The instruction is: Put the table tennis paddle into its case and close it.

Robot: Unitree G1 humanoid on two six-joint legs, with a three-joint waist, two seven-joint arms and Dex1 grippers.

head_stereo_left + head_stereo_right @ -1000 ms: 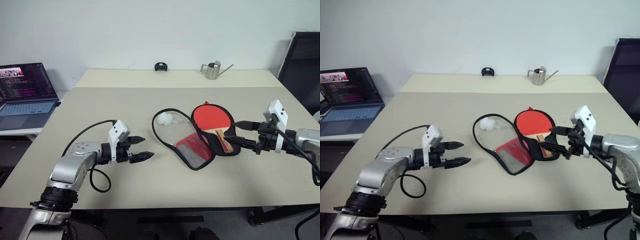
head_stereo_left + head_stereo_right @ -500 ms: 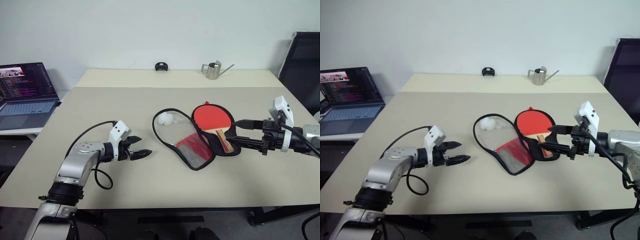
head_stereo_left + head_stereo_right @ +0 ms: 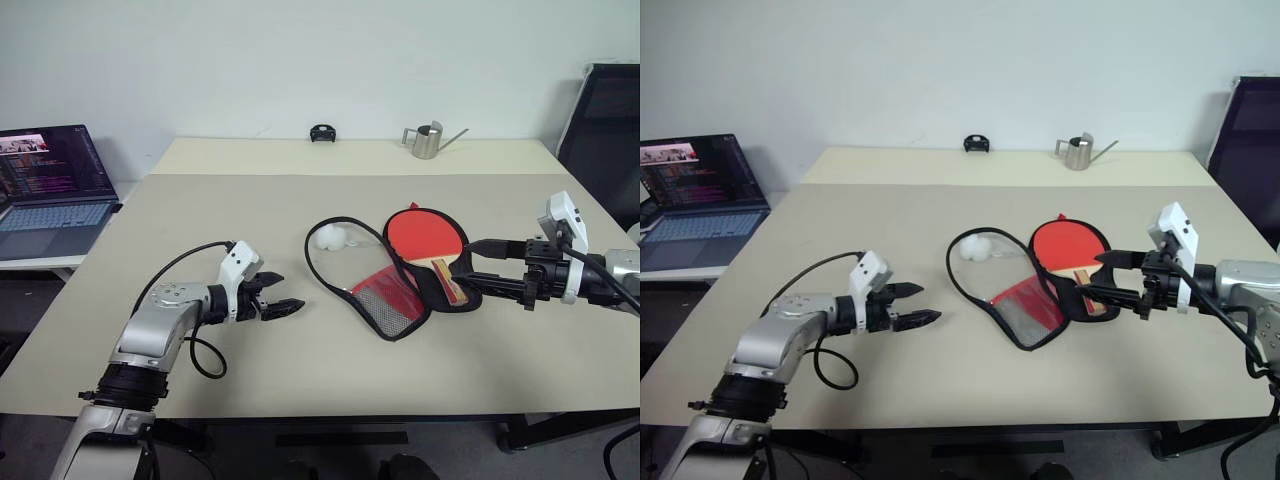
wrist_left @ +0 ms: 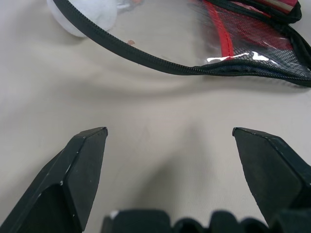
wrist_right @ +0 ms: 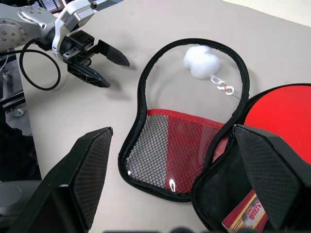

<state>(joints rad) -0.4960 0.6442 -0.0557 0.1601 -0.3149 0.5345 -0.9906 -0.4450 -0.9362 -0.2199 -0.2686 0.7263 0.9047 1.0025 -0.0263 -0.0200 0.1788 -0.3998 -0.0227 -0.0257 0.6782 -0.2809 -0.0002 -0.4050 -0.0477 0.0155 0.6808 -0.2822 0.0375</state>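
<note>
I read this as the closing step: the table tennis paddle already lies in the black half of the case, red face up, handle pointing toward the near edge of the tabletop. The other half, the clear-and-red-mesh flap, is thrown open flat to the left of the paddle, its black zipper rim looping round a white fluffy charm on a small chain.

My left claw hangs low over the tabletop with its jaws wide and nothing between them, pointed at the flap but well apart from it. My right claw is also spread wide and empty, just beside the handle end of the case; I cannot tell whether its lower finger touches the fabric.

Next, I judge the left claw must go in to the zipper rim, pinch it and fold the flap over the paddle, while the right steadies the black half. The soft flap may sag or drag the charm inside.

Against a second ago, the left arm has come no closer to the case, the right claw sits much as it did, and paddle and case have not shifted
</note>
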